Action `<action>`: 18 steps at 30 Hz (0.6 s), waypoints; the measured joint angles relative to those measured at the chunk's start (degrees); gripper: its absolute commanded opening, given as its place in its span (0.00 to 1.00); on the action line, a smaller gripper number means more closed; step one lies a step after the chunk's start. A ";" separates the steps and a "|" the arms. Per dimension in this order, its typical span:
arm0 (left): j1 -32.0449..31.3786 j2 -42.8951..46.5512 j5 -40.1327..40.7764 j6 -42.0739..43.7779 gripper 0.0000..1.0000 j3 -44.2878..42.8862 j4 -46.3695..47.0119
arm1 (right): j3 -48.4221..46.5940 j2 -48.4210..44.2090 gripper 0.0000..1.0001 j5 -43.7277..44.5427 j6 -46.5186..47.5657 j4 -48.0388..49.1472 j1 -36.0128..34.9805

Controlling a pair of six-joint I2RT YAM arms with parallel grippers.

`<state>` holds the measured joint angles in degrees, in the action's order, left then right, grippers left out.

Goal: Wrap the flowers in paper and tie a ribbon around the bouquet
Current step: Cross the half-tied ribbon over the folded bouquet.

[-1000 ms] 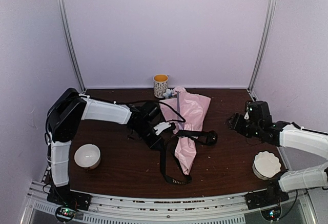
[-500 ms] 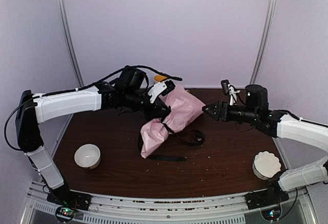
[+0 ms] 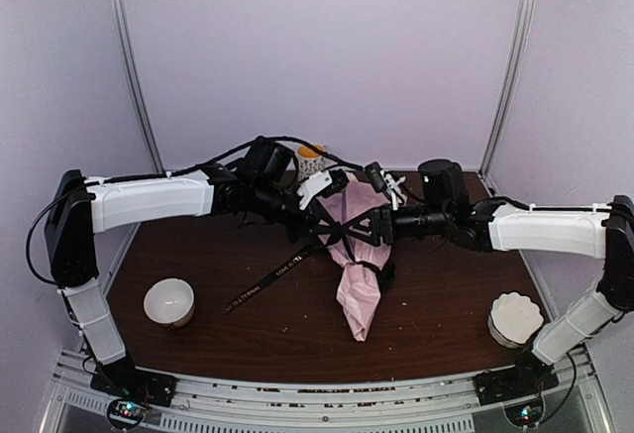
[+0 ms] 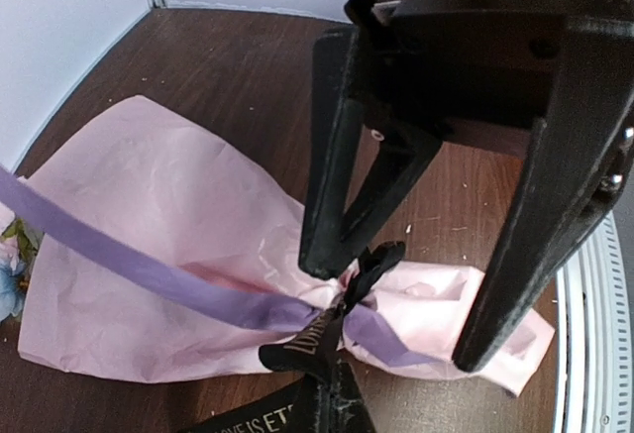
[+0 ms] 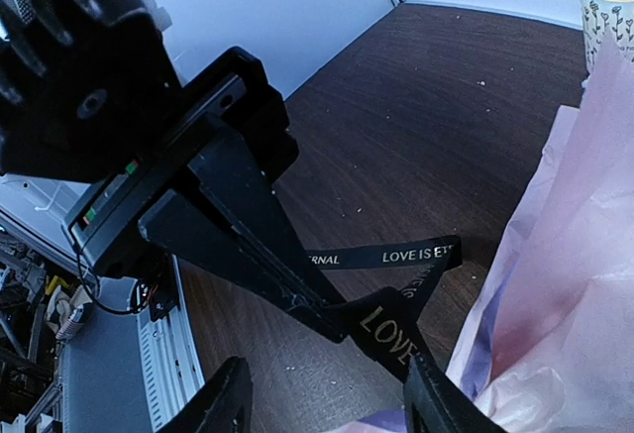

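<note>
Two pincers meet over the bouquet (image 3: 357, 292) in the middle of the table (image 3: 446, 289).
The left gripper (image 5: 337, 316) is pressed together on the black ribbon (image 5: 391, 255) beside the knot. The right gripper (image 4: 398, 312) stands spread, its jaws straddling that knot at the cone's waist. The thin paper probably crumples easily and the ribbon looks limp and slippery, so the taut strand near the knot seems the best hold.

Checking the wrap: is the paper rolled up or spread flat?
Rolled: the paper forms a cone tapering to a point, cinched by the ribbon.
</note>
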<state>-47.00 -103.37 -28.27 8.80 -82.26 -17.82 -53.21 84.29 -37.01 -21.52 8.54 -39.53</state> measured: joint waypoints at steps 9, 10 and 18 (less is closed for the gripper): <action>-0.04 -1.90 -7.45 -2.10 0.00 -0.20 3.67 | 6.78 -2.47 0.40 2.60 1.84 0.63 -2.14; -0.02 -2.69 -8.66 -2.69 0.00 -0.28 4.46 | 7.98 -2.86 0.40 3.02 1.66 1.33 -2.80; -0.04 -6.97 -15.08 -8.81 0.00 -0.42 9.20 | 14.05 -0.70 0.35 8.24 -4.26 14.01 -5.25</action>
<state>-47.05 -110.34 -43.35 -0.01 -82.67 -8.62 -39.16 83.59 -28.77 -25.78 22.55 -44.77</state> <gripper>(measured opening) 0.011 0.382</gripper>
